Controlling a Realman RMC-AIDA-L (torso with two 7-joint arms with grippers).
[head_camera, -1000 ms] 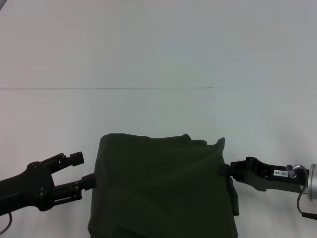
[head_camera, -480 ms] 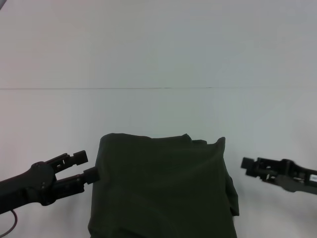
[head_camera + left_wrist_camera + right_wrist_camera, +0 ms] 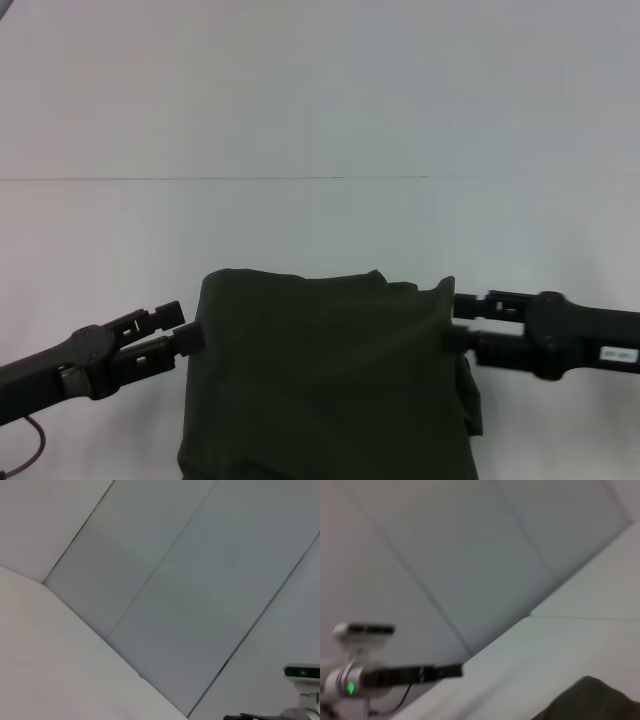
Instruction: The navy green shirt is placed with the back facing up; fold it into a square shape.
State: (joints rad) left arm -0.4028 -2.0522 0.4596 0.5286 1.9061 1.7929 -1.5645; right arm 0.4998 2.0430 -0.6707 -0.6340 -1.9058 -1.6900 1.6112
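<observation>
Dark olive knit fills the near middle of my white bench (image 3: 320,120): the navy green shirt (image 3: 325,380) lies folded into a rough block, its far edge a little uneven with a small peak at the far right corner. I have the left gripper (image 3: 179,327) at the shirt's left edge, its two fingers spread with a gap between them, the lower fingertip touching the fabric. The right gripper (image 3: 458,322) sits at the shirt's right edge, fingers likewise apart, tips against the cloth. From the right wrist view I see a corner of the shirt (image 3: 592,700) and the left gripper (image 3: 451,670) farther off.
</observation>
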